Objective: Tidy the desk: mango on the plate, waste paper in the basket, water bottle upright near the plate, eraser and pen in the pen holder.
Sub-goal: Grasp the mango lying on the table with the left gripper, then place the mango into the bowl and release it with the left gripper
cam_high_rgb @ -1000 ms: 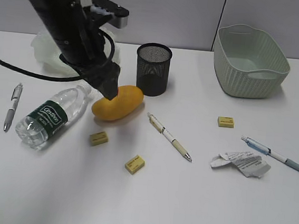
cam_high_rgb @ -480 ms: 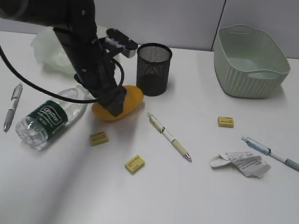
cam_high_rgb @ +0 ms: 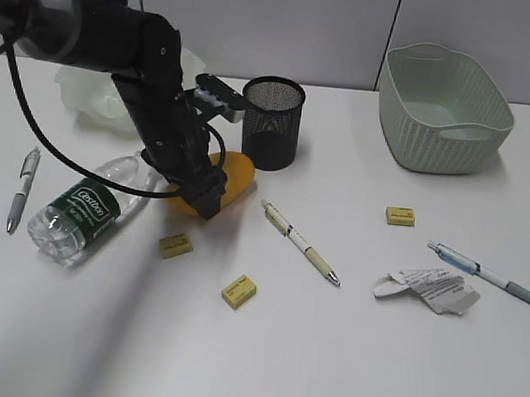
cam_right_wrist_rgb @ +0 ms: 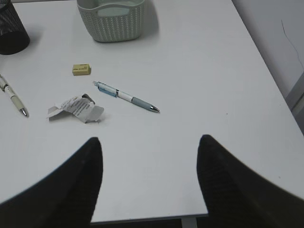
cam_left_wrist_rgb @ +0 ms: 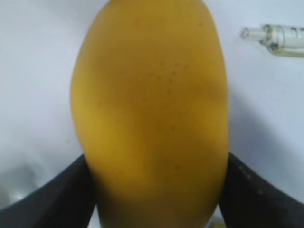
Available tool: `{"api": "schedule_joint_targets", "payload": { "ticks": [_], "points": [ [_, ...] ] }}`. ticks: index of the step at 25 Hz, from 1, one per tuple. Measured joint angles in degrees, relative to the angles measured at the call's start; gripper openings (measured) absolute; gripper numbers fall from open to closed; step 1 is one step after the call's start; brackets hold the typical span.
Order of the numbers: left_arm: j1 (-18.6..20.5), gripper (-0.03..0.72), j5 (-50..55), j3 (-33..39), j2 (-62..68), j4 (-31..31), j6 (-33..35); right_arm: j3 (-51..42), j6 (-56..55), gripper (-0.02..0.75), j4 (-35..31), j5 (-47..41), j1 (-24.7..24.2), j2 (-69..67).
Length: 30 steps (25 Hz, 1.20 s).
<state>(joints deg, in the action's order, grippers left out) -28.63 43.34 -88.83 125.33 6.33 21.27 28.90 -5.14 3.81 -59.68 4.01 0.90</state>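
White desk (cam_high_rgb: 344, 356), grey wall panels behind, left jaws straddling mango (cam_left_wrist_rgb: 152, 114), right jaws spread wide.

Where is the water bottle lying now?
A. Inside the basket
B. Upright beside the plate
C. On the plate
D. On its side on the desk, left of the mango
D: the bottle lies on its side on the desk, left of the mango, far from the basket.

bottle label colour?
Dark green with white lettering on the bottle; clearest in the exterior view.
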Motion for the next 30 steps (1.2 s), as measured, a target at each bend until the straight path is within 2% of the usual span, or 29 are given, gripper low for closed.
{"api": "schedule_joint_targets", "payload": {
  "ticks": [10, 16, 19, 22, 25, 30],
  "points": [
    [0.00, 0.554, 8.91, -1.89, -1.63, 0.06, 0.00, 0.00, 0.00, 0.499, 0.00, 0.00, 0.00, 0.00],
    [0.00, 0.554, 16.51, -5.34, -8.09, -0.35, 0.00, 0.00, 0.00, 0.499, 0.00, 0.00, 0.00, 0.00],
    [0.64, 0.554, 18.34, -6.14, -11.59, -2.50, 0.00, 0.00, 0.00, 0.499, 0.00, 0.00, 0.00, 0.00],
    [2.98, 0.554, 18.71, -6.15, -14.47, -3.79, 0.00, 0.00, 0.00, 0.499, 0.00, 0.00, 0.00, 0.00],
    [6.91, 0.554, 18.31, -6.15, -16.08, -3.92, 0.00, 0.00, 0.00, 0.499, 0.00, 0.00, 0.00, 0.00],
    [14.30, 0.554, 14.01, -6.15, -16.33, -0.16, 0.00, 0.00, 0.00, 0.499, 0.00, 0.00, 0.00, 0.00]
  ]
}}
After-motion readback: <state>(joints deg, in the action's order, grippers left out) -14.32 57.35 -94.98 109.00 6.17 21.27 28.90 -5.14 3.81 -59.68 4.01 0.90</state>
